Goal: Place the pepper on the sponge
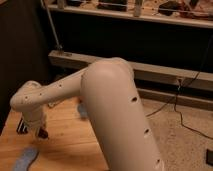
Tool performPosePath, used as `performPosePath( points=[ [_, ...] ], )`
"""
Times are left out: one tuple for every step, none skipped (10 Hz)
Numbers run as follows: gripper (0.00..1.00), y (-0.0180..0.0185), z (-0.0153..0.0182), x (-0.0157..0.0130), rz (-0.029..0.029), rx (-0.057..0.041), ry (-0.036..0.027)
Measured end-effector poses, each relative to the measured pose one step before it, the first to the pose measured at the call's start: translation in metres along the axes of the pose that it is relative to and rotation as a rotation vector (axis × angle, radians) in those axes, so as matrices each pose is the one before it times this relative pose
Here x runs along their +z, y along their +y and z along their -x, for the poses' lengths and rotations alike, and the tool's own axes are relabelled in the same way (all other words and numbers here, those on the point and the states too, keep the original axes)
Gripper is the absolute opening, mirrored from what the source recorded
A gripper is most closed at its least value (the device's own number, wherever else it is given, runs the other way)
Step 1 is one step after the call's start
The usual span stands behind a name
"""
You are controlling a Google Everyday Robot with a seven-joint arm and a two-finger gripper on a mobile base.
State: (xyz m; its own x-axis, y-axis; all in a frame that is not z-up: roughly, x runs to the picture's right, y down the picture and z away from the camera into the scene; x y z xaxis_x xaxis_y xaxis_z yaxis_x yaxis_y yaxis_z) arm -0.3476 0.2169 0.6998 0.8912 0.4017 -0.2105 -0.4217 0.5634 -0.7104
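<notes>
My gripper (39, 132) hangs from the white wrist at the left of the wooden table (70, 145). A small dark red pepper (43, 134) sits at its tip, above the tabletop, with the gripper shut on it. The blue-grey sponge (25, 158) lies flat at the table's front left, just below and left of the gripper and apart from the pepper. My thick white arm (115, 110) fills the middle of the view and hides much of the table's right side.
A black striped block (21, 125) lies right behind the gripper near the table's left edge. A bluish thing (81, 111) peeks out from behind the arm. Beyond the table are a dark wall, a metal rail and floor cables (170, 107).
</notes>
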Motion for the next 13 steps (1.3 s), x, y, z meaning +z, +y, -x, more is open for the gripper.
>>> performPosePath(
  points=[
    [0.0,0.01701,-0.00092,-0.0005,0.01118,-0.07576,0.00851],
    [0.0,0.01075,0.00115,0.00083,0.01004,-0.04698,0.00391],
    [0.0,0.01268,0.00188,0.00057,0.01617,-0.05265,0.00393],
    [0.0,0.00968,0.0014,0.00168,0.01784,-0.03865,0.00462],
    [0.0,0.01439,0.00418,0.00423,0.02639,-0.06309,0.00559],
    [0.0,0.00313,0.00137,0.00185,0.00495,-0.01855,0.0027],
    [0.0,0.00605,0.00297,0.00543,0.00982,-0.0393,0.00906],
    [0.0,0.00223,0.0016,0.00309,0.00438,-0.01486,0.00398],
    [0.0,0.00427,0.00292,0.00915,0.01098,-0.02715,0.00947],
    [0.0,0.00224,0.00167,0.00627,0.00821,-0.01219,0.00581],
    [0.0,0.00209,0.00202,0.0086,0.01079,-0.01191,0.00653],
    [0.0,0.00158,0.00327,0.00877,0.00917,-0.00991,0.00349],
    [0.0,-0.00031,0.0028,0.00623,0.00212,-0.00599,0.00167]
  ],
)
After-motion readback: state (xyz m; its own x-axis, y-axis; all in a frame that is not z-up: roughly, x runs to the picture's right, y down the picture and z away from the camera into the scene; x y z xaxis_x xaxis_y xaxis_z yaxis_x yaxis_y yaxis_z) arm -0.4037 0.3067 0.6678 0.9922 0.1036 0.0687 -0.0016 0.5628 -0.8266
